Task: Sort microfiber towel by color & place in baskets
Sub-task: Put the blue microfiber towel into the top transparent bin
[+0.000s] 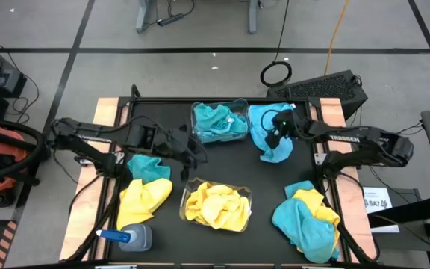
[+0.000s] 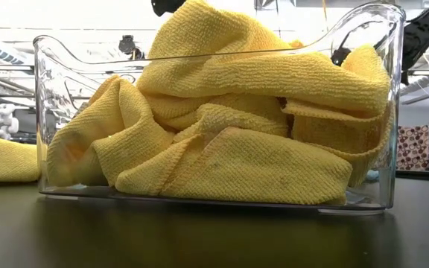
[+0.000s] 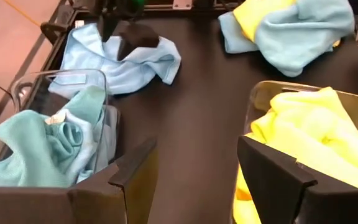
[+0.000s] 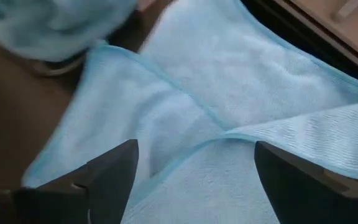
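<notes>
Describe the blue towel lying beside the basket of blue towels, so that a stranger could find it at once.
Start at the clear basket of turquoise cloths at the table's far edge. Just to its right lies one light blue towel flat on the black tabletop, under the right claw. Unlike its neighbours, it is outside any basket and has no yellow cloth against it.

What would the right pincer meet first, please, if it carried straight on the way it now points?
Most likely the turquoise towel spread right under the open right pincer, beside the turquoise basket; how far off it lies is unclear.
</notes>
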Controlling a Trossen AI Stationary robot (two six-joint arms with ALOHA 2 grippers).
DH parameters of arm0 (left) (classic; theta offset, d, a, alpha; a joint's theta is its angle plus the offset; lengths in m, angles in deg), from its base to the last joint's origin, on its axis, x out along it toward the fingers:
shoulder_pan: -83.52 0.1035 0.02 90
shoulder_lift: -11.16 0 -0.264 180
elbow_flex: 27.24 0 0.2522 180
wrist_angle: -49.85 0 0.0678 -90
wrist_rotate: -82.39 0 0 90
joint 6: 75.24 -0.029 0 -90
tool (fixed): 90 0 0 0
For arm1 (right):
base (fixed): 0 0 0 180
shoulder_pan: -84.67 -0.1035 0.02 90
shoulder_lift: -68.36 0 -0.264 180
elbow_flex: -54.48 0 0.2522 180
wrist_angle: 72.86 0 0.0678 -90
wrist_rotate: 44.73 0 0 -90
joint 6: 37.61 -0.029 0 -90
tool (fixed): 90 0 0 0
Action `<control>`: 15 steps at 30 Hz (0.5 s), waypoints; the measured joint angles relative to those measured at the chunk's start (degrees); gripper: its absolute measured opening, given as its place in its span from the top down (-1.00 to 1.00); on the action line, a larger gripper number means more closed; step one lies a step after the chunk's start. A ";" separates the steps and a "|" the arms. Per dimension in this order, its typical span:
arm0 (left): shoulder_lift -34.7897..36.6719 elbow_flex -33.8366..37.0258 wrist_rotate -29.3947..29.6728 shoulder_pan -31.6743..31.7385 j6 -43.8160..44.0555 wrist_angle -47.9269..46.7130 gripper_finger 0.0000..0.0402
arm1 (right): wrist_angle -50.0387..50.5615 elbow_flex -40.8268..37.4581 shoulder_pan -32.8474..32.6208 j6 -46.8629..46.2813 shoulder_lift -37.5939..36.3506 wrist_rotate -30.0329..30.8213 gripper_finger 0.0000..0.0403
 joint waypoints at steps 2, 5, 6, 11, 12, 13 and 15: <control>0.08 0.00 1.02 -1.29 0.02 0.12 -0.12 | -0.87 0.00 1.41 0.17 1.53 -1.30 -0.58; 0.10 0.00 1.92 -2.81 0.36 0.15 -0.12 | -1.41 0.00 2.63 0.53 4.97 -2.46 -0.58; 0.07 0.00 1.97 -3.30 0.86 0.11 -0.12 | -1.47 0.00 2.95 0.79 6.34 -2.73 -0.58; 0.09 0.00 2.15 -5.09 1.46 0.13 -0.11 | -6.11 0.23 3.67 1.37 13.02 -7.21 -0.57; 0.09 0.00 2.24 -5.43 1.50 0.13 -0.11 | -7.17 0.31 3.65 1.05 14.22 -7.47 -0.55; 0.09 0.00 2.42 -5.72 1.51 0.13 -0.11 | -7.91 0.33 3.63 0.66 15.19 -7.67 -0.51; 0.09 0.00 3.16 -6.26 1.53 0.12 -0.11 | -9.09 0.37 3.63 0.19 16.45 -8.78 -0.40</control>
